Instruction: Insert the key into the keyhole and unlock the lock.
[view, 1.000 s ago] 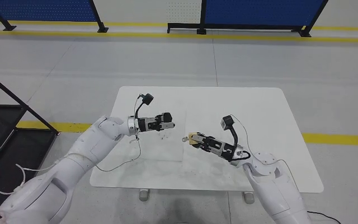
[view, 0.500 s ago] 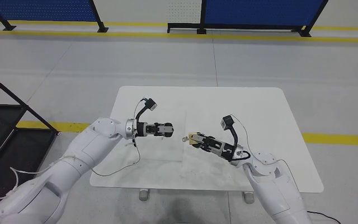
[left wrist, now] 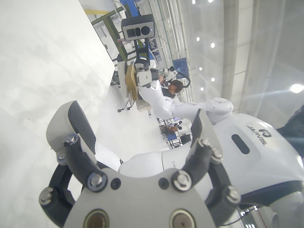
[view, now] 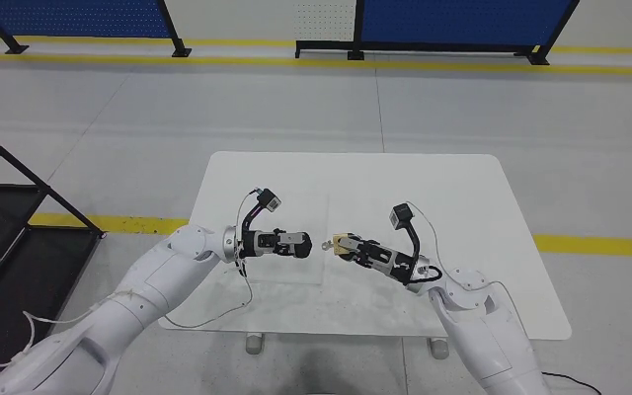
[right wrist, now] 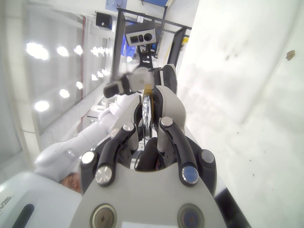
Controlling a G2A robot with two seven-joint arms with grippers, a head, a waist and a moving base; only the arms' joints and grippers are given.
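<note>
— Where was the lock?

— The brass-coloured block padlock (left wrist: 131, 81) was up off the white, round-cornered table (view: 474, 188), over its middle. The right gripper (view: 348, 247) had it. The right wrist view showed both fingers pressed against the padlock's flat sides, with its bright metal edge running up between them.

— And the other arm?

— The left gripper (view: 304, 244) hung just beside it, tip towards tip, and the two were near each other but apart. Its dark-padded fingers (left wrist: 79, 124) were spread wide and held nothing. Past them the left wrist view looked straight at the padlock.

— Which face of the lock was turned to the left gripper?

— A narrow brass side. The keyhole was too small to make out, so I couldn't say where it pointed.

— What lay between the two grippers?

— A strip of bare tabletop, seen from the top view.

— What else was around?

— There was a small tan speck (right wrist: 290, 55) on the table surface, well away from the right gripper. On the grey floor beyond the table's far side stood blue panel screens (view: 464, 20) on black feet, along a yellow floor line (view: 247, 61). Another yellow stripe (view: 583, 244) passed behind the table on the right arm's side. A black metal rack (view: 30, 237) stood off the table on the left arm's side.
</note>
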